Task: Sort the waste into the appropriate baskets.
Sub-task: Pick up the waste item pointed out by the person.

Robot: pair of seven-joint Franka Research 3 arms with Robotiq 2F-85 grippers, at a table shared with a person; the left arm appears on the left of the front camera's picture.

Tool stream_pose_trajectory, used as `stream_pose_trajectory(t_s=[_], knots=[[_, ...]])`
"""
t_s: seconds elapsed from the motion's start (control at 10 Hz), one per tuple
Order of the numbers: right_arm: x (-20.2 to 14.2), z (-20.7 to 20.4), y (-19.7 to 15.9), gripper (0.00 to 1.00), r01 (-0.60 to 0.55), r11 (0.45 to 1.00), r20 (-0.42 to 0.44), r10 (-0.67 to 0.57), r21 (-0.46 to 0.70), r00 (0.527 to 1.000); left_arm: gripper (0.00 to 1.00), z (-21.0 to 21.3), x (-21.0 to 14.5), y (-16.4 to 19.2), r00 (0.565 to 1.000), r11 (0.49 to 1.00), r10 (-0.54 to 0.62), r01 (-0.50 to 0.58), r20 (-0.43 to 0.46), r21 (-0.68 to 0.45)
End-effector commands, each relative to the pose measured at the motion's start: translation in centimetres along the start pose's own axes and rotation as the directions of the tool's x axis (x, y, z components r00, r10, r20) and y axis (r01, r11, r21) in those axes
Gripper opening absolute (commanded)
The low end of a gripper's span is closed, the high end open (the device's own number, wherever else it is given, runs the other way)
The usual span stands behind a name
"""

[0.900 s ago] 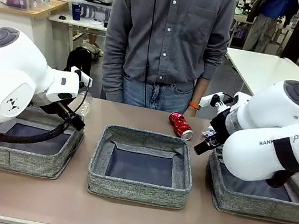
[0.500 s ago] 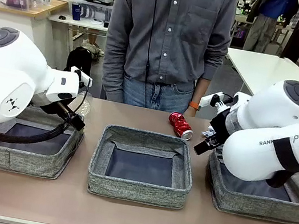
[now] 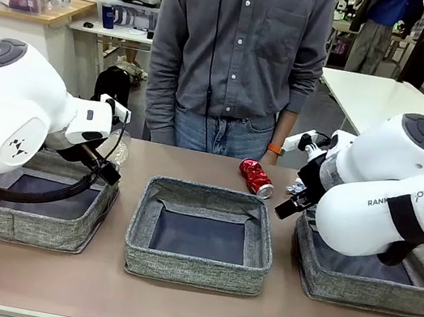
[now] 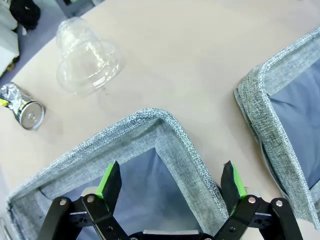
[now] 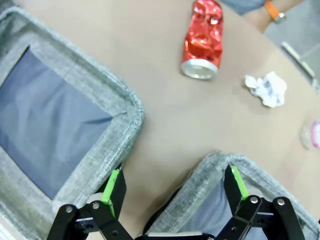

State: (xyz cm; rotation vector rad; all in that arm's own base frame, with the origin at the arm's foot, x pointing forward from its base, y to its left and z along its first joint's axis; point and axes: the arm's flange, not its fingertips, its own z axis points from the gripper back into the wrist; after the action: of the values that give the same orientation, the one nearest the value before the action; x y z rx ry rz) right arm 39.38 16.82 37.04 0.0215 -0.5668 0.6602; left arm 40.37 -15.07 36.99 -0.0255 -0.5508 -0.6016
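Observation:
A crushed red can (image 3: 255,177) (image 5: 204,39) lies on its side behind the middle basket (image 3: 200,234). A small white paper wad (image 5: 267,88) sits to its right. A clear plastic cup (image 4: 87,56) lies tipped on the table beyond the left basket (image 4: 170,130), with a crumpled can (image 4: 22,105) showing its silver end nearby. My left gripper (image 4: 170,182) hangs open over the left basket's far corner. My right gripper (image 5: 175,185) hangs open above the gap between the middle basket (image 5: 100,95) and the right basket (image 5: 220,165). Neither gripper holds anything.
A person in a grey shirt (image 3: 239,48) stands at the far edge of the table, arms down. The right basket (image 3: 372,277) lies partly under my right arm. A clear rounded thing (image 5: 310,135) shows at the right wrist view's edge, too cut off to name.

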Motion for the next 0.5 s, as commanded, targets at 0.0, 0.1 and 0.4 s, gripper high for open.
stream_pose_trajectory(t_s=[0.0, 0.1, 0.4], knots=[[0.0, 0.0, 0.0, 1.0, 0.001, 1.0, 0.0, -0.001, 0.0, 1.0, 1.0, 0.0, 0.0, 0.0, 1.0, 1.0, -0.001, 0.001, 0.0, 0.0], [0.0, 0.0, 0.0, 1.0, 0.0, 1.0, 0.0, 0.0, 0.0, 1.0, 1.0, 0.0, 0.0, 0.0, 1.0, 1.0, 0.0, 0.0, 0.0, 0.0], [3.9, 10.7, -1.4, 1.0, 0.141, 0.99, -0.142, -0.141, -0.009, 0.98, 1.0, 10.3, 2.7, 1.9, 0.994, 0.997, -0.008, 0.0, -0.108, -0.081]])
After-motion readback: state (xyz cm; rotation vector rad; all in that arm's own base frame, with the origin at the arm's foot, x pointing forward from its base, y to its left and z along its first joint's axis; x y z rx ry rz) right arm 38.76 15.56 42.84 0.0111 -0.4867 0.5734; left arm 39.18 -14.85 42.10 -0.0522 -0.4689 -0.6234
